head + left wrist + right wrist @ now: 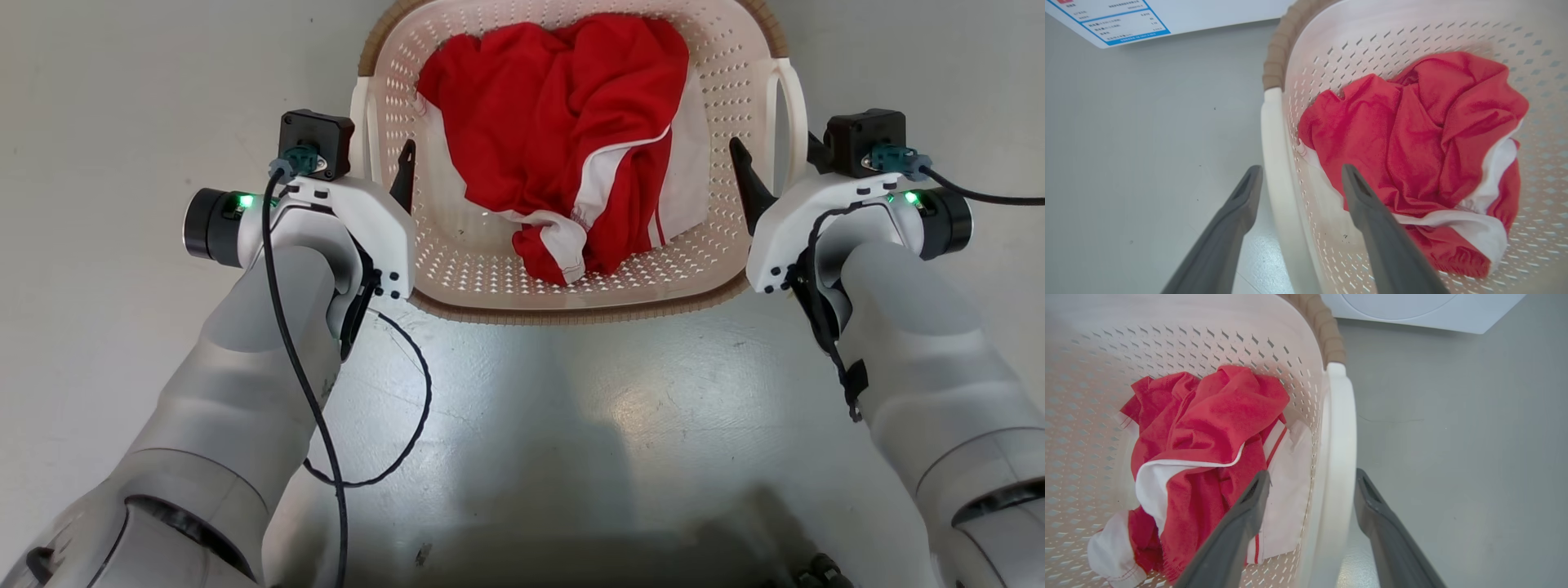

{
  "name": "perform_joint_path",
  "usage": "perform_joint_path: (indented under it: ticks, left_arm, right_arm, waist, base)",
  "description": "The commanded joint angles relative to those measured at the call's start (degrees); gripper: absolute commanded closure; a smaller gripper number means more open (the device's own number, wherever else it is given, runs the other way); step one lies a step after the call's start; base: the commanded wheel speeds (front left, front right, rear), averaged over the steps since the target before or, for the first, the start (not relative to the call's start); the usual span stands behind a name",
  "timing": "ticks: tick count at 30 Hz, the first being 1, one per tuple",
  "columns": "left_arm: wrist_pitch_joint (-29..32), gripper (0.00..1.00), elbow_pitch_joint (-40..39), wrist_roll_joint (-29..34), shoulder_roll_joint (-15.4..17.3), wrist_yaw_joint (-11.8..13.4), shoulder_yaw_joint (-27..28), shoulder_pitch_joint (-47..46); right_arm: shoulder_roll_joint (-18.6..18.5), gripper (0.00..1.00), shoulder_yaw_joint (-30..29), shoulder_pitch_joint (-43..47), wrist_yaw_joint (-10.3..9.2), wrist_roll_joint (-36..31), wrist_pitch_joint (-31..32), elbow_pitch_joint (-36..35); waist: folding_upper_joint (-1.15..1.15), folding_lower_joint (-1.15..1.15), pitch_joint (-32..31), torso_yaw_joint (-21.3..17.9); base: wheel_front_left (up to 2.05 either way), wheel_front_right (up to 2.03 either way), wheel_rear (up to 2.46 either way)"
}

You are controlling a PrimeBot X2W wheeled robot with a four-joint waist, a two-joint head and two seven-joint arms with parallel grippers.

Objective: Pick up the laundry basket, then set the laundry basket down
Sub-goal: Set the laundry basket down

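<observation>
1. The laundry basket (571, 314) stands on the grey floor (571, 425) between the robot's two arms, with a white washing machine (1412, 310) just beyond its far rim.
2. A crumpled red and white garment (563, 122) lies loose inside, so the load looks light.
3. The left pincer (1301, 168) is spread wide and straddles the left handle (1274, 134), one finger inside the wall and one outside, gripping nothing.
4. The right pincer (1312, 473) mirrors it over the right handle (1341, 416), equally wide and empty.
5. Taking both handles at once would keep the basket level.
6. I cannot tell from this whether the lift is still to come or is already over.
</observation>
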Motion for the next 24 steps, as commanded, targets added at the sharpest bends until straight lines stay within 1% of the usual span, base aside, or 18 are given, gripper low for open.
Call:
perform_joint_path:
  ticks: [1, 8, 15, 20, 24]
  left_arm:
    - [-0.29, 0.0, -0.5, 0.75, 1.49, 0.22, 0.96, 0.07]
    - [-0.29, 0.0, 0.16, 1.29, 1.52, -0.02, 1.75, 1.38]
    - [-0.29, 0.0, 0.06, 1.39, 1.44, -0.43, 2.89, 3.14]
    - [-0.29, 0.0, -1.56, 1.66, 1.57, -0.2, 4.45, 5.41]
    - [-0.29, 0.0, -3.58, 2.33, 1.74, -0.5, 5.8, 8.12]
  right_arm:
    - [1.25, 0.0, 0.57, 3.79, 0.35, 0.62, -0.95, -0.67]
    - [1.25, 0.0, 2.26, 4.9, 0.35, 3.31, -1.45, -1.95]
    - [1.25, 0.0, 4.2, 6.1, 0.35, 5.29, -2.21, -3.49]
    - [1.25, 0.0, 4.68, 7.24, 0.35, 5.06, -2.72, -4.72]
    - [1.26, 0.0, 3.1, 8.88, 0.35, 3.25, -2.84, -7.39]
  waist:
    - [0.0, 0.0, -0.22, -0.06]
    - [0.0, 0.0, -2.33, -0.44]
    - [0.0, 0.0, -6.12, -0.69]
    - [0.0, 0.0, -10.06, -0.83]
    - [0.0, 0.0, -13.81, -1.06]
  base:
    - [0.0, 0.0, 0.0]
    - [0.0, 0.0, 0.0]
    - [0.0, 0.0, 0.0]
    - [0.0, 0.0, 0.0]
    - [0.0, 0.0, 0.0]
